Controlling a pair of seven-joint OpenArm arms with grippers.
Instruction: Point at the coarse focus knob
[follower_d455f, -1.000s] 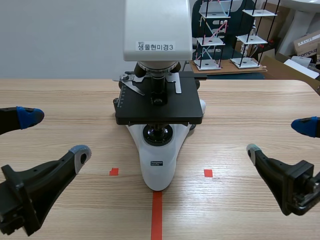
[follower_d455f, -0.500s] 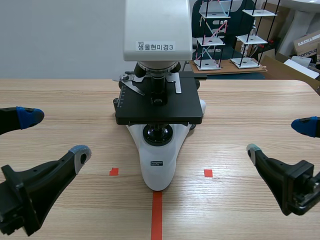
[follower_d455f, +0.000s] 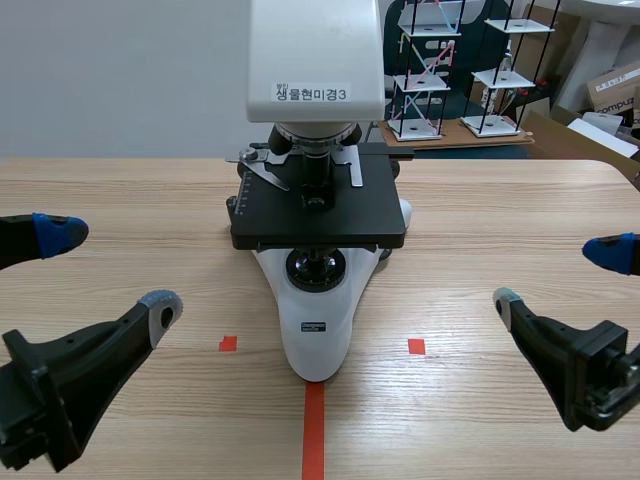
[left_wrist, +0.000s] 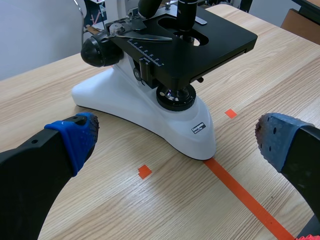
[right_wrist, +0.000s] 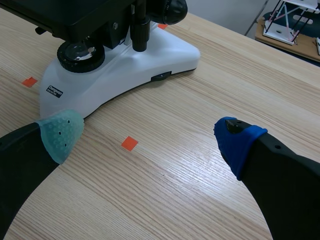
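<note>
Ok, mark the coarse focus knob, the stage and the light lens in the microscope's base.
coarse focus knob (left_wrist: 99, 51): left wrist view, on its rounded black face.
stage (follower_d455f: 372, 218): scene view, on the bare black plate.
light lens (follower_d455f: 316, 268): scene view, on its glass middle.

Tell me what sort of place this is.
Probably a school lab or workroom: a labelled microscope stands on a wooden table, with stick-built tower models and cardboard boxes behind it.
</note>
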